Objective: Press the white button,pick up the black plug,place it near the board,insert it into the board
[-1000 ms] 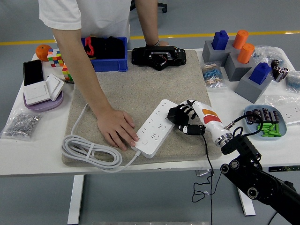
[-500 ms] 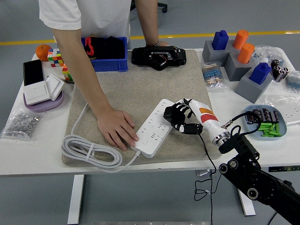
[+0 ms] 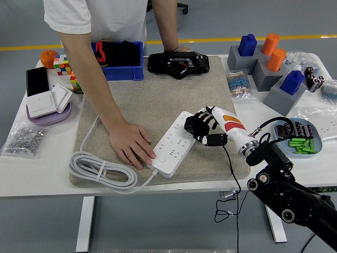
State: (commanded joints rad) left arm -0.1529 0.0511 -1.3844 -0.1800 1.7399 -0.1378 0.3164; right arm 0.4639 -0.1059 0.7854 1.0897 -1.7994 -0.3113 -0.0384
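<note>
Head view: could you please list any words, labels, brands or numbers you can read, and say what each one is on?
None can be read.
White power strip: any marks by its sockets are too small to read.
Right hand: red and orange patches on its white wrist, with no legible lettering.
Packets right of the mat: print too blurred to read.
Black device at the mat's far edge: no legible label.

A lab: white workbench (image 3: 47,174), grey floor with yellow line (image 3: 221,39), parts bin (image 3: 124,71).
</note>
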